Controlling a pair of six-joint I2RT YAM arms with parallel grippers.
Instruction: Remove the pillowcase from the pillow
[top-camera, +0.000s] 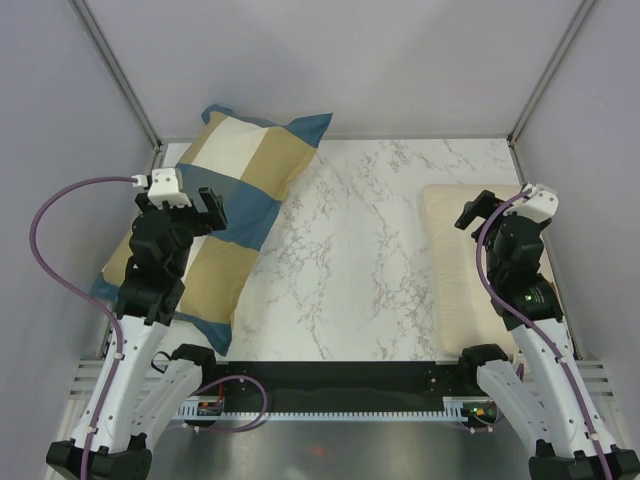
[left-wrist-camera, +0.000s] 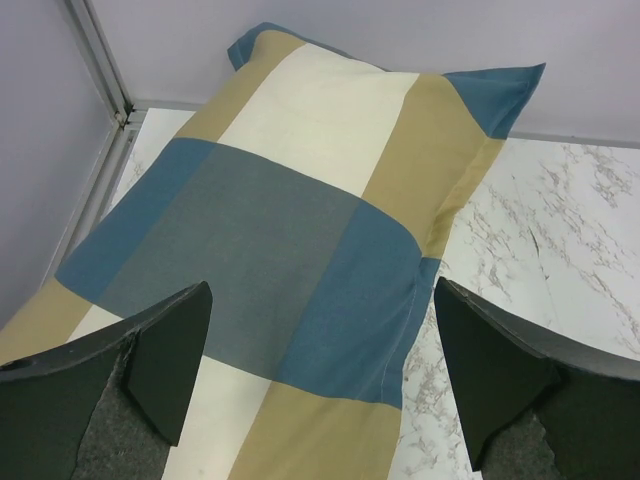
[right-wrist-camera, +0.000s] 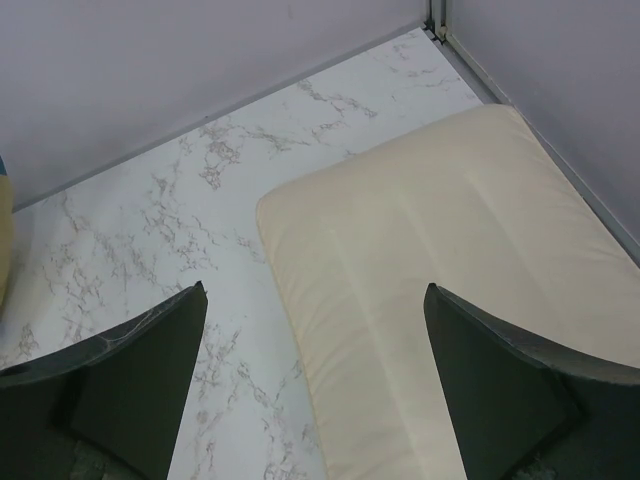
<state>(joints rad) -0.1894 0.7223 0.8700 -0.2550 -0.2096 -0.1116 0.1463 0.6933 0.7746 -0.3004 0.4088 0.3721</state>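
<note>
The pillowcase (top-camera: 245, 185), in blocks of steel blue, tan and cream, lies plump and filled along the left side of the marble table; it also fills the left wrist view (left-wrist-camera: 300, 190). The pillow is hidden inside it. My left gripper (top-camera: 198, 207) hovers above the middle of the pillowcase, open and empty, with its jaws wide apart (left-wrist-camera: 320, 375). My right gripper (top-camera: 478, 212) is open and empty above the right side of the table (right-wrist-camera: 315, 375), far from the pillowcase.
A flatter cream pillow (top-camera: 455, 270) lies along the right edge under my right gripper, also in the right wrist view (right-wrist-camera: 440, 240); no print shows. Grey walls and metal corner posts (top-camera: 120, 75) enclose the marble table (top-camera: 350, 250).
</note>
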